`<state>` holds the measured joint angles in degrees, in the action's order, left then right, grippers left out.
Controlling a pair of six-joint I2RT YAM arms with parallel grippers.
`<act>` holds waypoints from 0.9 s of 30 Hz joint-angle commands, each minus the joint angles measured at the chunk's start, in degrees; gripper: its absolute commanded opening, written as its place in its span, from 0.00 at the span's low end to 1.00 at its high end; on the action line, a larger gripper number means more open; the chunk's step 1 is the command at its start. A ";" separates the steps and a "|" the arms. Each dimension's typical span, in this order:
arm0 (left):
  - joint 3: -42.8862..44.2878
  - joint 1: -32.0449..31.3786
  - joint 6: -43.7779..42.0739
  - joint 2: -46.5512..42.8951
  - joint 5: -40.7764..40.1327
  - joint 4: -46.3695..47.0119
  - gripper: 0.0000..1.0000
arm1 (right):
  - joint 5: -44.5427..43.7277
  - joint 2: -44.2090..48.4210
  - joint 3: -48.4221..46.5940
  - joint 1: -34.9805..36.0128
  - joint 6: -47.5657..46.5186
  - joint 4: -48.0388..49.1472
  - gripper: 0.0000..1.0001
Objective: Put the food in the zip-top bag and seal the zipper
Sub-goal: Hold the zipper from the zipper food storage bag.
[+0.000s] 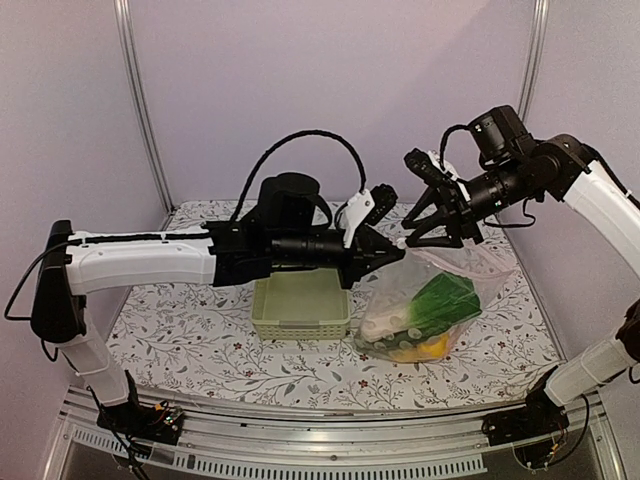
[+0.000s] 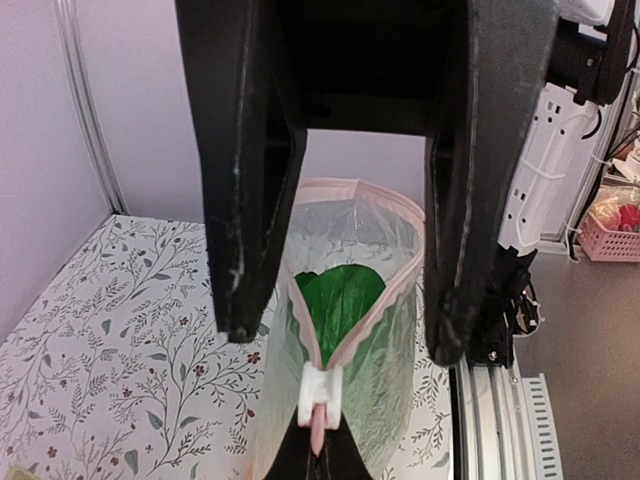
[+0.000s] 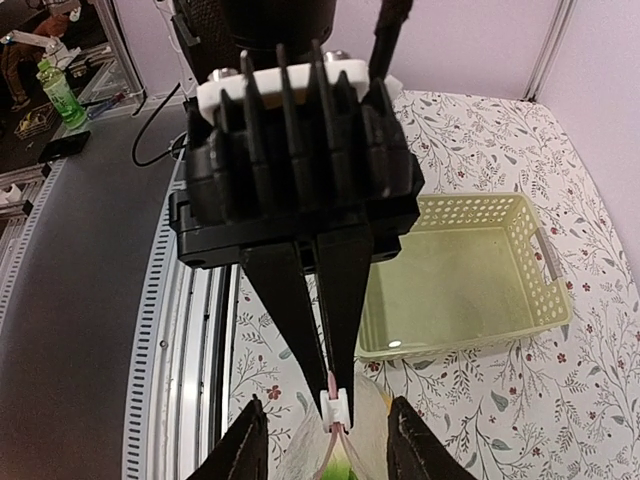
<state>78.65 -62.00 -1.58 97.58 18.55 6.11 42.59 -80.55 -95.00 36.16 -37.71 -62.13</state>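
The zip-top bag (image 1: pixel 400 300) hangs over the table, its bottom resting there, with food inside: green leafy produce (image 1: pixel 445 298) (image 2: pixel 340 295) and a yellow piece (image 1: pixel 432 348). My left gripper (image 1: pixel 392 252) (image 2: pixel 320 445) (image 3: pixel 340 380) is shut on the pink end of the zipper (image 2: pixel 322 425), right beside the white slider (image 2: pixel 322 390) (image 3: pixel 335 405). From the slider the pink zipper lips (image 2: pixel 385 285) spread apart and the mouth gapes. My right gripper (image 1: pixel 437 232) (image 2: pixel 345 335) (image 3: pixel 325 405) is open, one finger on each side of the bag's mouth, touching nothing.
A pale green lattice basket (image 1: pixel 300 328) (image 3: pixel 470 340) stands on the flowered tablecloth just left of the bag, under my left arm. The metal rail of the table's near edge (image 3: pixel 195 330) runs close by. Frame posts (image 1: pixel 140 100) stand at the back corners.
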 commanded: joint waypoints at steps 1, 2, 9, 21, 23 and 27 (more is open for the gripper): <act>-0.93 -0.87 -0.86 -2.48 -0.57 0.95 0.00 | -1.18 -0.80 -1.07 1.49 -0.82 -0.55 0.39; -1.03 -0.96 -0.96 -2.67 -0.61 1.11 0.00 | -1.28 -0.99 -1.00 1.54 -0.79 -0.54 0.38; -1.46 -1.08 -1.36 -3.10 -0.22 1.63 0.00 | -2.36 -2.00 -0.80 2.31 -1.02 -0.63 0.33; -2.54 -1.11 -1.32 -3.81 -0.68 3.05 0.00 | -4.06 -2.58 -0.47 3.12 -1.53 -1.69 0.21; -2.54 -1.19 -1.41 -3.80 -0.69 3.19 0.00 | -4.25 -2.59 -0.31 3.12 -1.57 -1.78 0.21; -2.37 -1.11 -1.41 -3.57 -0.42 3.38 0.00 | -4.48 -2.59 -0.06 3.12 -1.40 -1.65 0.21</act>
<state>76.86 -62.48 -2.20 96.05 18.37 6.98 39.09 -82.37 -95.00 38.89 -38.83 -62.81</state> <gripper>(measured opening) 0.004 0.214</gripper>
